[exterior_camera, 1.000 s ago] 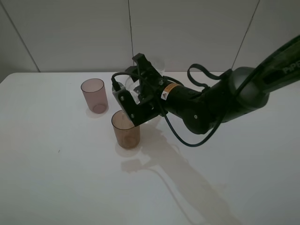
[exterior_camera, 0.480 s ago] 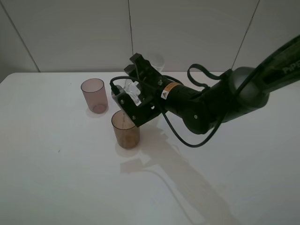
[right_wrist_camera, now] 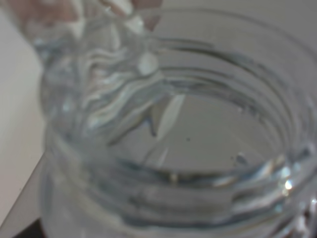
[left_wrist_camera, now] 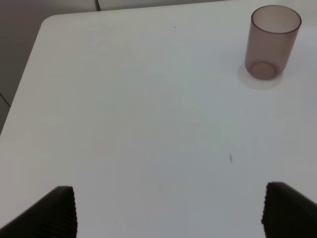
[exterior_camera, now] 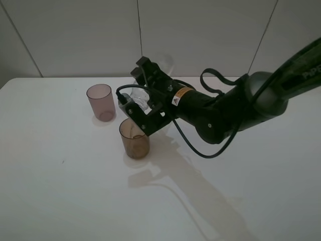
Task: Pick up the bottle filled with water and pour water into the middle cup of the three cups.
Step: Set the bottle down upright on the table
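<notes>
1. We are seeing the right tool (exterior_camera: 142,99) clenching the bottle (exterior_camera: 135,96), tilting it neck-down just above the middle cup (exterior_camera: 134,139).
2. The middle cup is standing upright on the worktop (exterior_camera: 65,191), near the pinkish cup (exterior_camera: 100,102).
3. The left tool (left_wrist_camera: 168,212) is hanging released, jaws wide apart.

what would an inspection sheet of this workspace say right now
surface: white table, bare, arm shadow across it
job's things: bottle tilted in the right gripper, neck above the amber cup; water shows in its neck in the right wrist view; pinkish cup upright, apart from both; third cup not made out
clutter: nothing seen
grippers: right shut on the bottle; left gripper open, empty, above bare table
cables: black cable hangs in a loop under the right arm, off the table
surroundings: pale wall panels behind the table
</notes>
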{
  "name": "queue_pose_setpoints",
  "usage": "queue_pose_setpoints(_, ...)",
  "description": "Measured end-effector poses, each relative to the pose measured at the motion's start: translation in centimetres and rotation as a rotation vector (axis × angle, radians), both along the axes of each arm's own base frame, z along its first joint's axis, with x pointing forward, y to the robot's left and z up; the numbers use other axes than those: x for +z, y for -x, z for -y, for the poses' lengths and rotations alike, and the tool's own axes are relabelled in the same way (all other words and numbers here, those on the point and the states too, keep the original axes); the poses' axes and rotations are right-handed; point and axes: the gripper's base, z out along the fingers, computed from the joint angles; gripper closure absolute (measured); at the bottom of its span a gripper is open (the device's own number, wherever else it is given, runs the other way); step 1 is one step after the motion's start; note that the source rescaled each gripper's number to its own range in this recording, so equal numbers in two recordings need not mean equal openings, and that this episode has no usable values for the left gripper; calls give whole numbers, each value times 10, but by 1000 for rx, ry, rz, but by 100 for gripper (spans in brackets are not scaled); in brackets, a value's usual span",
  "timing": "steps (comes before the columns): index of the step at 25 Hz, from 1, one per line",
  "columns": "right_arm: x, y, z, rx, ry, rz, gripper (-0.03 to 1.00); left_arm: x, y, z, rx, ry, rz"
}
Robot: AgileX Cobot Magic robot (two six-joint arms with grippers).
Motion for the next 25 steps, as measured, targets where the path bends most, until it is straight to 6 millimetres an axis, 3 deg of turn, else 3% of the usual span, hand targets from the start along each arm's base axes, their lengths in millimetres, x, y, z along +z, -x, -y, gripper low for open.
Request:
queue_pose_setpoints(13, 2, 0, -1, 42, 85, 100, 97, 0, 0, 0, 0, 0, 0)
queue_pose_setpoints(25, 9, -1, -2, 38, 51, 160, 97, 0, 0, 0, 0, 0, 0)
